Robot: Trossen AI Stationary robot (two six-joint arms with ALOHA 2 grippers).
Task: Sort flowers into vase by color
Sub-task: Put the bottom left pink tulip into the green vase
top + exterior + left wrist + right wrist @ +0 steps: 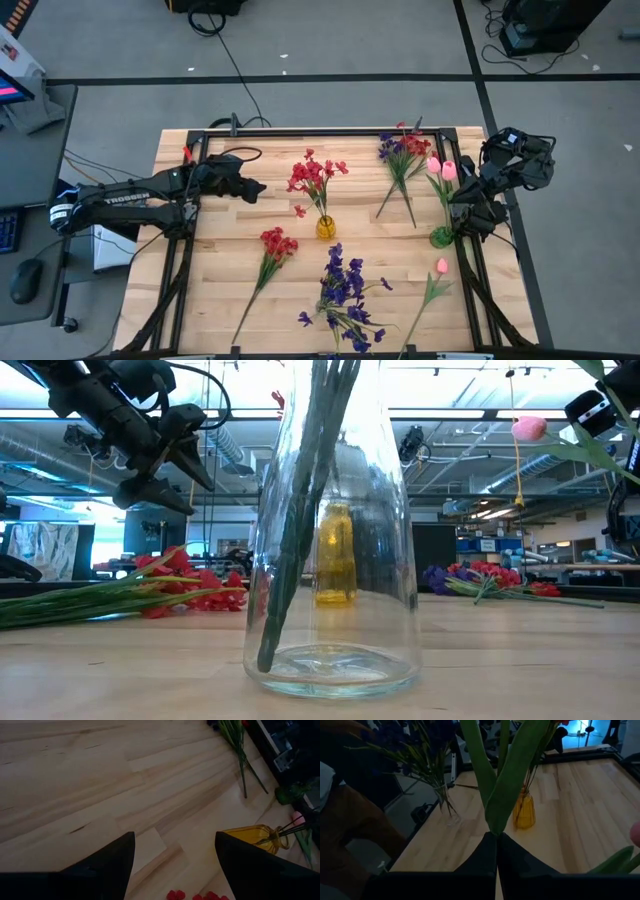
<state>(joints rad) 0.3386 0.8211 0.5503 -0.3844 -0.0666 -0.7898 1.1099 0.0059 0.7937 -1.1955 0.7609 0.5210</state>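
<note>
My right gripper [468, 208] [496, 837] is shut on a pink tulip sprig at the table's right side, next to a small green vase [441, 237]. Two pink buds [441, 168] show beyond it in the high view, and one bud [530, 428] shows high up in the low view. My left gripper [258, 188] [175, 855] hangs open above bare table on the left. Red blooms [315, 175] stand in a yellow vase [326, 228]. Purple blooms [345, 290] stand in a clear vase [335, 560]. A red sprig [275, 245] and a pink tulip [440, 267] lie flat. My right gripper pinches the tulip sprig's green stem and leaves [495, 822] between its two shut fingers. The leaves rise out past the fingertips. The sprig is held up off the table, and its lower end reaches the green vase; whether it sits inside I cannot tell.
A mixed purple and red bunch [400, 152] lies near the far edge. A black frame [300, 133] runs around the tabletop. Bare wood lies between the left gripper and the yellow vase [255, 837]. The flat red sprig's blooms lie below the left gripper.
</note>
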